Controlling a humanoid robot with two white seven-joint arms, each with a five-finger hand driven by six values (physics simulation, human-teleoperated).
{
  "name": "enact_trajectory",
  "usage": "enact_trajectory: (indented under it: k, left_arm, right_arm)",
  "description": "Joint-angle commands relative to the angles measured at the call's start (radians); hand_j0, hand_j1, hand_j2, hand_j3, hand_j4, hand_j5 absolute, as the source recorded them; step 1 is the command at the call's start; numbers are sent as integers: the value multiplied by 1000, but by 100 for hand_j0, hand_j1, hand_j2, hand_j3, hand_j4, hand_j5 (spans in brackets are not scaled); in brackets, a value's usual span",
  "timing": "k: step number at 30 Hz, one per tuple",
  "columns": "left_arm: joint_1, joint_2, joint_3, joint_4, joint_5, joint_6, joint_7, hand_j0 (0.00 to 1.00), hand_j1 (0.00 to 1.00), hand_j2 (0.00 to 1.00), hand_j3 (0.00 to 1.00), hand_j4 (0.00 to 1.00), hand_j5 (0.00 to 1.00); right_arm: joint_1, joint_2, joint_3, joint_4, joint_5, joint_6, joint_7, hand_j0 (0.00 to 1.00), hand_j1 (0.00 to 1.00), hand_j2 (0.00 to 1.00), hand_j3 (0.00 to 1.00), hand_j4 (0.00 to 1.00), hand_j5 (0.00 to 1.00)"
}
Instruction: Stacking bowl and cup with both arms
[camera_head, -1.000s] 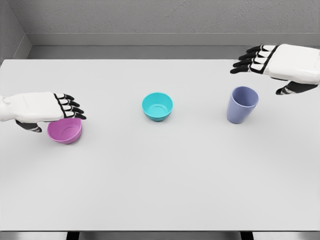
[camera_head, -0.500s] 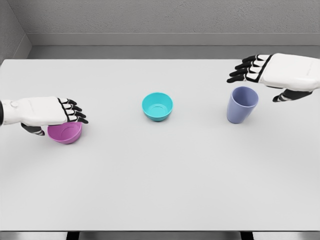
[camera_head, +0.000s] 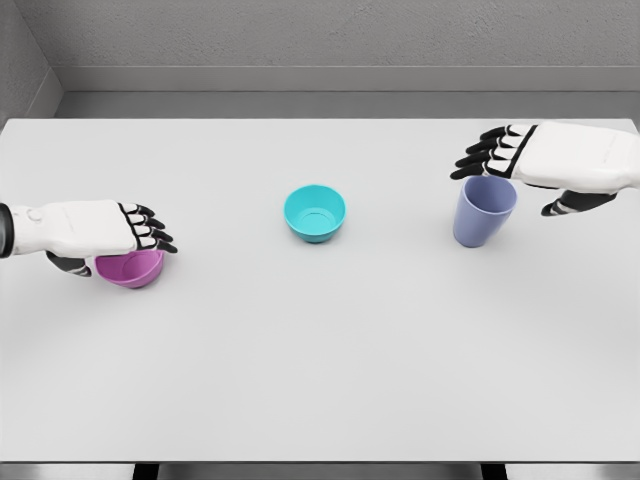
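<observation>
Your left hand (camera_head: 95, 228) sits flat over the pink bowl (camera_head: 132, 268) at the left of the table (camera_head: 320, 370), palm down. Its fingers reach across the bowl's rim and the thumb drops behind the near-left wall. The fingers are extended, not clamped; no grasp on the bowl shows. Your right hand (camera_head: 545, 160) hovers over the blue cup (camera_head: 484, 210) at the right of the table. Its fingers are spread forward above the cup's mouth and the thumb hangs off to the right side. It holds nothing, and you cannot tell from this view whether it touches the rim.

Judge the step in hand as the approach: both hands are positioned above their objects and neither object is lifted. For the next move, close each hand on its object. On the left, curl the fingers over the far rim of the pink bowl against the thumb. On the right, lower the hand so that fingers and thumb bracket the cup wall. Confirm a firm hold before lifting.

The teal bowl (camera_head: 315, 212) stands upright between the two, well apart from both, and is the likely base for the stack.

Count of items on the table: two bowls, one pink and one teal; one cup, blue. Two hands are in view.
</observation>
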Motion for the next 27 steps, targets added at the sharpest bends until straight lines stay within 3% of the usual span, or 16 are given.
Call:
enact_trajectory:
  k: [1, 11, 27]
  left_arm:
    - [0, -6, 1, 2, -1, 2, 1, 100, 100, 100, 100, 100, 100]
    - [6, -20, 1, 23, -13, 2, -1, 100, 100, 100, 100, 100, 100]
    - [9, -39, 1, 52, -23, 2, -1, 100, 100, 100, 100, 100, 100]
  right_arm:
    - [0, 1, 16, 8, -5, 3, 0, 100, 100, 100, 100, 100, 100]
    - [-5, 23, 18, 107, 6, 3, 0, 100, 100, 100, 100, 100, 100]
    - [-28, 77, 39, 143, 51, 3, 0, 100, 100, 100, 100, 100, 100]
